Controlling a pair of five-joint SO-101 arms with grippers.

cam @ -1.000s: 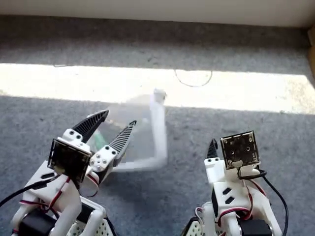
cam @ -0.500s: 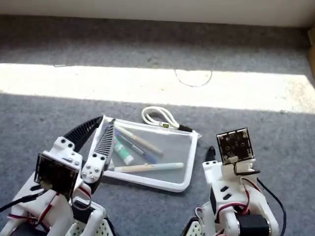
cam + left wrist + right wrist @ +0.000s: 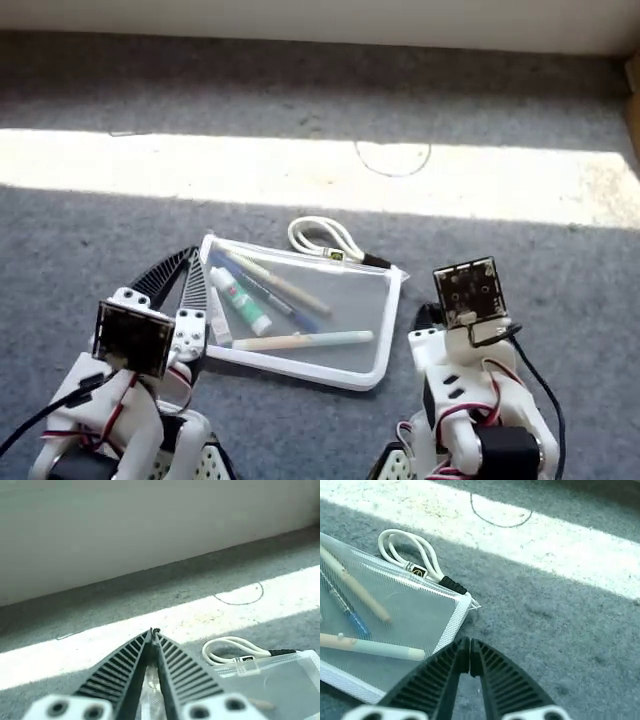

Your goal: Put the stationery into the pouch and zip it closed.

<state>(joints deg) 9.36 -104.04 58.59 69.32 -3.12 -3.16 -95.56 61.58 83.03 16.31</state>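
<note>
- Pouch (image 3: 345, 290) is lying flat on the grey carpet-like surface (image 3: 520, 260), between the two arms and just short of the sunlit strip (image 3: 200, 170).
- Stationery is all sitting inside the clear pouch: a glue stick (image 3: 240, 300), a pencil (image 3: 283, 284), a thin blue pen (image 3: 292, 315) and a long pale pen (image 3: 300, 341). Nothing is lying loose outside, so the filling part is looking done.
- White strap loop (image 3: 320, 238) is resting off the pouch's far edge, w/ the black zip pull (image 3: 375, 262) sitting near the corner on the right arm's side.
- The zip edge is lying flat in the right wrist view and the pull is parked at one end. I'm judging it as prob. closed, but which end is the closed one isn't showing, so that may be the only bit left to confirm.
- Left gripper (image 3: 195, 258) is hovering at the pouch's corner on its own side, fingers pressed together at the tips. Can't tell whether it's pinching the pouch edge.
- Right gripper (image 3: 470, 652) is sitting low just beside the pouch's other end, near the pull corner. Its fingers are meeting too, w/ nothing between them.
- If the zip is in fact shut, both arms are just needing to back off.
</note>
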